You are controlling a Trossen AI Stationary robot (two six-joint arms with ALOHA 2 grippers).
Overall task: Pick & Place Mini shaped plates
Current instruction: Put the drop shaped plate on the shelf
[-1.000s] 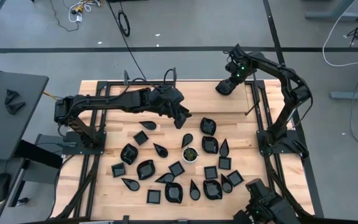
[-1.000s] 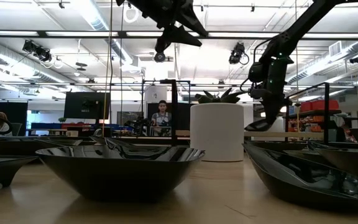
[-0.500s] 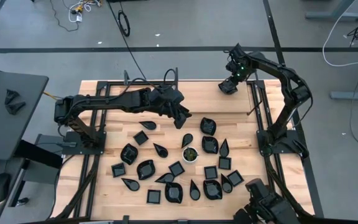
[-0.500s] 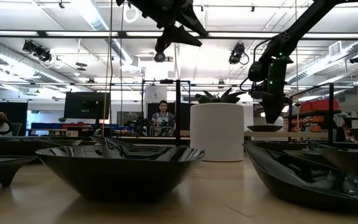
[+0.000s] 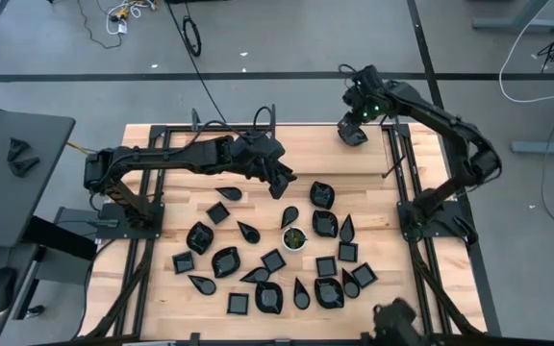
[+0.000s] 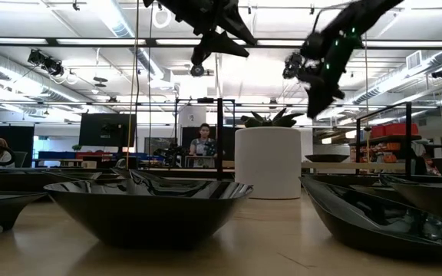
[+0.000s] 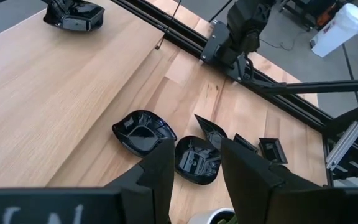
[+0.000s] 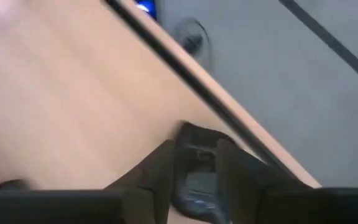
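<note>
Several mini shaped plates (image 5: 277, 259), small glossy black dishes, lie scattered over the near half of the wooden table. One more plate (image 5: 352, 135) rests flat on its underside near the table's far right corner, also seen in the low view (image 6: 327, 158) and blurred in the right wrist view (image 8: 197, 180). My right gripper (image 5: 359, 104) hangs open above that plate, clear of it (image 6: 317, 96). My left gripper (image 5: 282, 183) hovers open over the table's middle, high above the plates (image 7: 194, 165), holding nothing.
A small white cup with green inside (image 5: 294, 237) stands among the plates (image 6: 267, 162). Black frame rails (image 5: 397, 163) run along the table's edges. Bare wood (image 5: 181, 154) lies at the far left. A person (image 6: 202, 142) sits in the room behind.
My right gripper has set the tilted plate down level near the far right corner, let go of it, and risen well above it. The plate stays where it was put. My left arm has kept still.
</note>
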